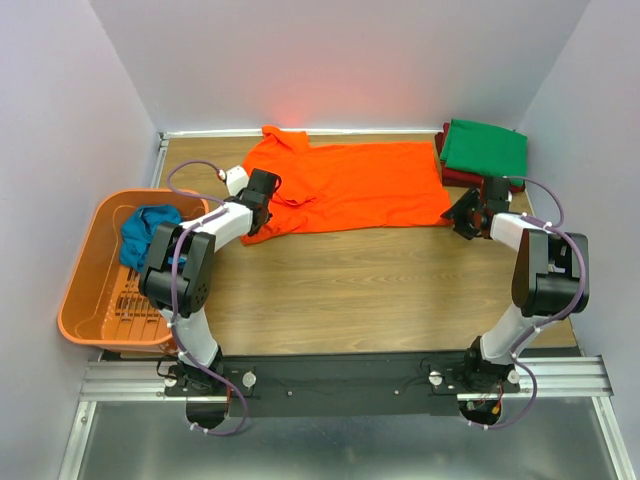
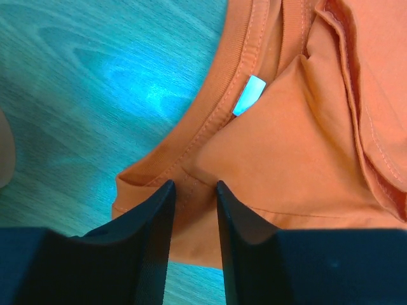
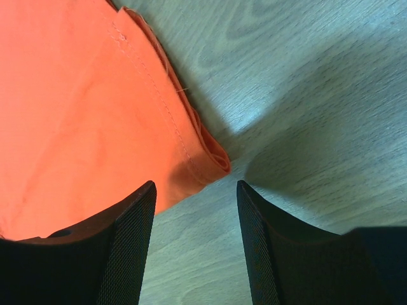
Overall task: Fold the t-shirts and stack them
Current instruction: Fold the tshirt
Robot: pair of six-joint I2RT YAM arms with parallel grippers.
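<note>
Left gripper [image 2: 194, 187] is set at the collar end of the orange shirt [image 1: 360, 185], jaws narrow with cloth between them; a pinch cannot be told. Right gripper [image 3: 196, 185] is spread wide astride the hem corner, nothing held. The shirt is laid flat just right of the basket [image 1: 80, 290], long axis left-right, collar toward the basket, hem away. Green shirt [image 1: 484, 148] is stacked folded on the dark red shirt [image 1: 458, 180], far right of the basket. Teal shirt [image 1: 145, 232] is left inside the basket. Judged about half done: orange and teal pending.
</note>
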